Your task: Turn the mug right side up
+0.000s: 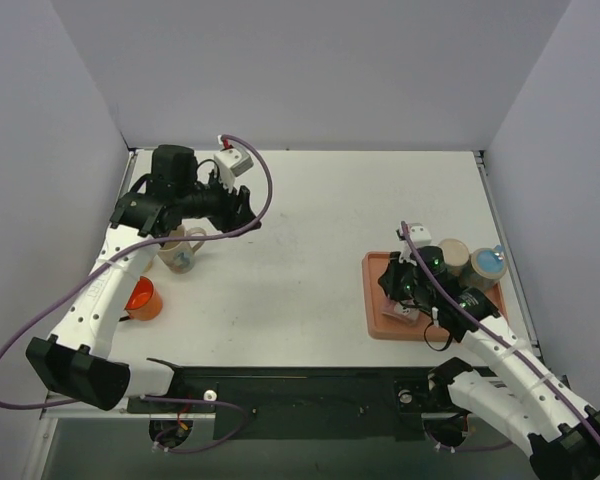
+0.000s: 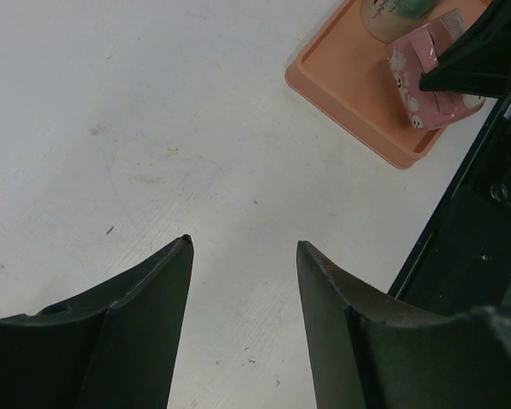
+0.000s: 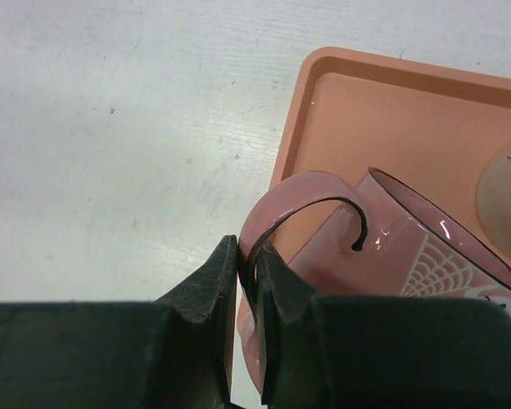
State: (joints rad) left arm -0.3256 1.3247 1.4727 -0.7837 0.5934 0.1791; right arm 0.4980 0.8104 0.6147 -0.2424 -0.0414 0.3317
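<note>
Right hand: fingers pressed together on the thin loop handle of the pink mug, with only the handle wall between the pads. In the right wrist view the mug body runs off to the lower right. Its dark rim shows as a slanted line, so the mug is tilted, neither upright nor flat on its mouth. A white web pattern is visible on the side. I cannot tell whether the body touches the tray.

The mug sits over the near left corner of the salmon tray. In the top view the tray lies at right centre on the white desk. The right hand and the mug are at the tray's lower left part.

On the tray's upper right part there is a tan cup, with a blue-topped cup just beside it.

Left hand: fingers apart with nothing between them, only bare desk below. The left wrist view shows the tray and the mug in its upper right corner, well apart from this hand. In the top view the left hand is at upper left.

A cream mug stands upright under the left arm, and an orange cup sits lower left of it, near but apart.
</note>
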